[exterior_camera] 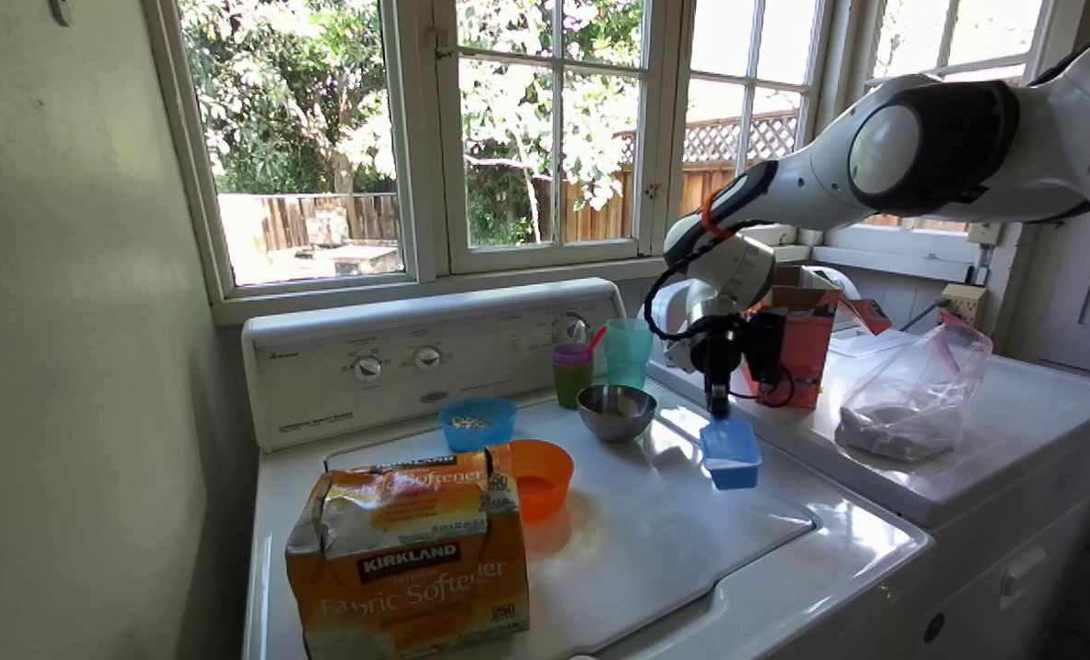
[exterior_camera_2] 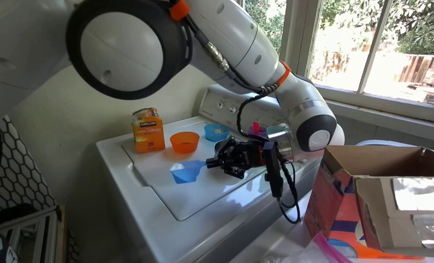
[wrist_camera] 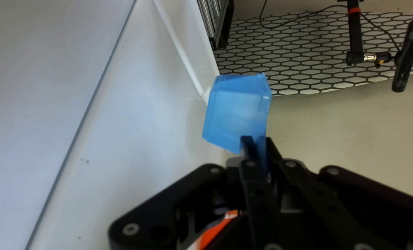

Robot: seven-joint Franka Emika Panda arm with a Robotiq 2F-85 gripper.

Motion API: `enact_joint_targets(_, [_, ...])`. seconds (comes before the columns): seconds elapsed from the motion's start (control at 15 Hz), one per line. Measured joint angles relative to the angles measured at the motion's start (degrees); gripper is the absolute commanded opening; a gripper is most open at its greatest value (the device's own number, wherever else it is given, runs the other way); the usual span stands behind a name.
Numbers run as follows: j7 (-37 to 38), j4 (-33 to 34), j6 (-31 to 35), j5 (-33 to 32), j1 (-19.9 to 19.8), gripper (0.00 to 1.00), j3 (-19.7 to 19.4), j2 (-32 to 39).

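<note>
In an exterior view, left to right: softener box [exterior_camera: 416,568] lower left. Blue bowl [exterior_camera: 485,439] left of center, pale flakes [exterior_camera: 468,423] in it. Orange bowl [exterior_camera: 552,493] just below-right, partly behind the box. Then green cup [exterior_camera: 573,383] with purple cup [exterior_camera: 570,356] in its top, pink spoon [exterior_camera: 597,340] sticking out; metal bowl [exterior_camera: 616,429]; teal cup [exterior_camera: 630,353]. Gripper [exterior_camera: 718,408] right of center, jaws nearly together, pinching the end of blue scoop [exterior_camera: 731,456]. Scoop's right of center too, over the washer [exterior_camera: 655,522]; white stuff [exterior_camera_2: 177,167] shows in it. Red box [exterior_camera: 809,353], then clear bag [exterior_camera: 920,390] far right.
</note>
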Motion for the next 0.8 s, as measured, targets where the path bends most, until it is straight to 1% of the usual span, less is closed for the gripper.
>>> enact_joint_targets(0.53, [-0.34,0.0,0.68,1.88,-1.16,0.02,-0.04,0.27])
enact_joint_targets(0.8, [-0.39,0.0,3.31,3.5,-1.72,0.02,-0.05,0.34])
